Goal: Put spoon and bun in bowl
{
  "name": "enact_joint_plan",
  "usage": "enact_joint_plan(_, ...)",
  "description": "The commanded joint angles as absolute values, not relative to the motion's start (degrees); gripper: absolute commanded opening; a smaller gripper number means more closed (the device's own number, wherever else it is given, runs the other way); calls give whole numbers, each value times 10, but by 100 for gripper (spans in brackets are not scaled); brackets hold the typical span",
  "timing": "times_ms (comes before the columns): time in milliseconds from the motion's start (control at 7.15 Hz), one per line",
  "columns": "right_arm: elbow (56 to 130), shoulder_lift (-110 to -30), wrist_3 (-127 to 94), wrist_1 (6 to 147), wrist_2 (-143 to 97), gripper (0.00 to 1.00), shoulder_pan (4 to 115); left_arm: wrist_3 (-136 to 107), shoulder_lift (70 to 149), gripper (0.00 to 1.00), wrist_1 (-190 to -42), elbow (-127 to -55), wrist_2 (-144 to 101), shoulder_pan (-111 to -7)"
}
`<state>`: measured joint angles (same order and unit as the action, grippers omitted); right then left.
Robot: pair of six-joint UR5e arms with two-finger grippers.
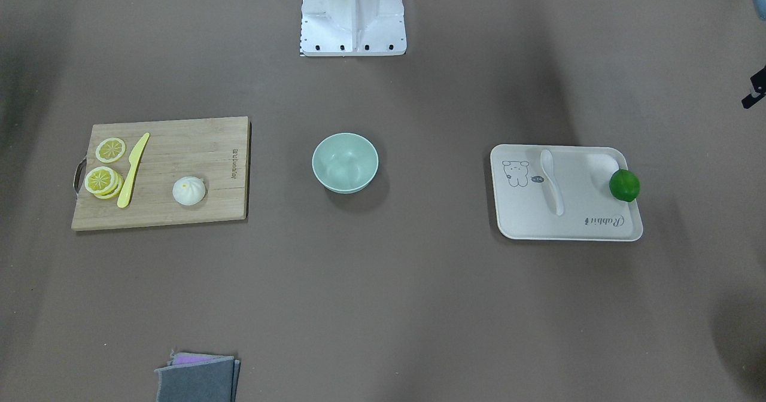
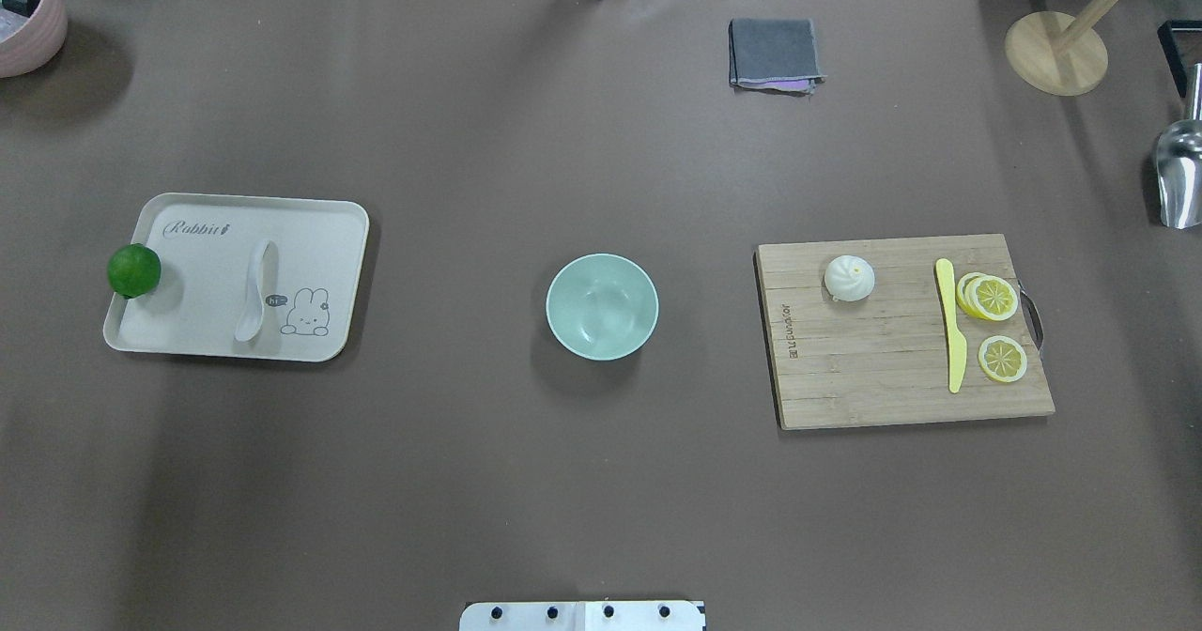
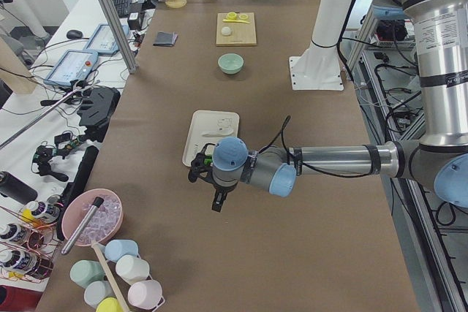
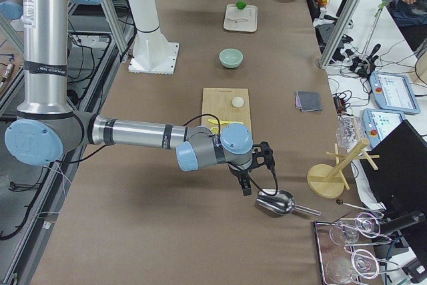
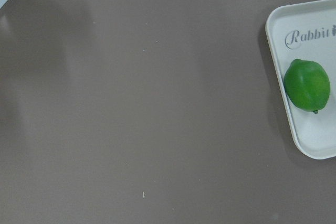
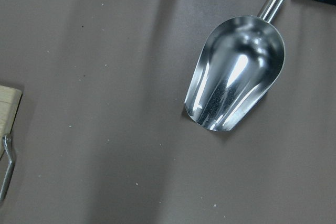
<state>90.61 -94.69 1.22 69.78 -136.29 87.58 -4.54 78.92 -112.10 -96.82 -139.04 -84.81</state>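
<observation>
Left gripper (image 3: 212,189) hangs over bare table just off the tray's (image 2: 188,330) lime (image 2: 133,270) end. Right gripper (image 4: 245,188) hangs near the metal scoop (image 6: 236,85), past the cutting board (image 2: 873,387). Finger gap on both: cannot tell, side views only.

Nothing done yet. Bowl (image 2: 571,330) sits empty mid-table. In the overhead view the spoon (image 2: 255,288) lies on the tray at the bowl's 9 o'clock and the bun (image 2: 850,277) on the board at 3 o'clock. Both moves are left.

Counts: one each of spoon, bun, bowl, tray, lime, board, knife (image 2: 953,335), scoop. Lemon slices (image 2: 1001,359): one loose plus a small stack, number unclear.
</observation>
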Motion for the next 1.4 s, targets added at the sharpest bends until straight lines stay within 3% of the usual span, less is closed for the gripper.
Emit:
enact_joint_plan(0, 910, -945, 12, 704, -1364, 100, 876, -69, 805, 98, -1080, -974, -1387, -846)
enact_joint_plan(280, 924, -945, 3, 732, -1372, 100, 879, -70, 779, 98, -1056, -1019, -1373, -853)
enact_joint_plan(839, 923, -940, 2, 727, -1377, 100, 876, -137, 781, 98, -1112, -1024, -1412, -850)
enact_joint_plan(1118, 925, -920, 0, 726, -1379, 100, 855, -254, 788, 89, -1188, -1029, -1412, -826)
enact_joint_plan(1258, 935, -915, -30, 724, -1379, 100, 840, -279, 788, 98, -1234, -1028, -1411, -800)
